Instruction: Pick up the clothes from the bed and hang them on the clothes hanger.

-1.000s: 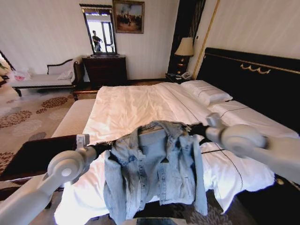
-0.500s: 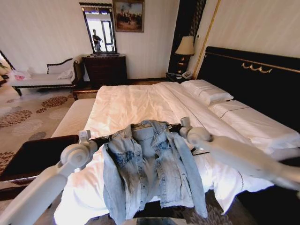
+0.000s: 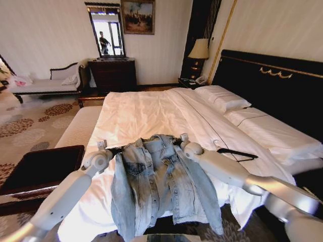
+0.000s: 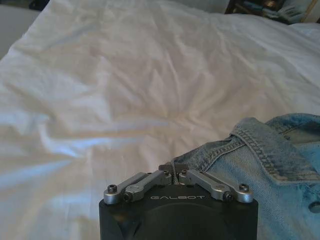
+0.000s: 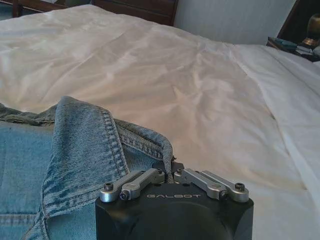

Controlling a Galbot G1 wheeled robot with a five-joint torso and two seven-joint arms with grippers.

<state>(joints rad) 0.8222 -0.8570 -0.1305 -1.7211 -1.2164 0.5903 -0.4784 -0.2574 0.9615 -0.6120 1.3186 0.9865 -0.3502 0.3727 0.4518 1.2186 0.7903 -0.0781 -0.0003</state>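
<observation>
Both tools' tips (image 4: 173, 170) hidden in denim jacket (image 3: 161, 186)

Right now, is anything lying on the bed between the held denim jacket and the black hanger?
Nothing visible. The light-blue denim jacket hangs between the left gripper and the right gripper; only bare white duvet separates it from the thin black coat hanger.

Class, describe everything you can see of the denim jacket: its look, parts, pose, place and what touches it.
The light-blue faded denim jacket has a collar, chest pockets, long sleeves and visible stitched seams. It hangs open-fronted, sleeves drooping, at the near long side of the wide white-duveted bed. The left tool is shut on one shoulder and the right tool on the other, spreading it between them. The thin black triangular coat hanger lies apart on the duvet.
</observation>
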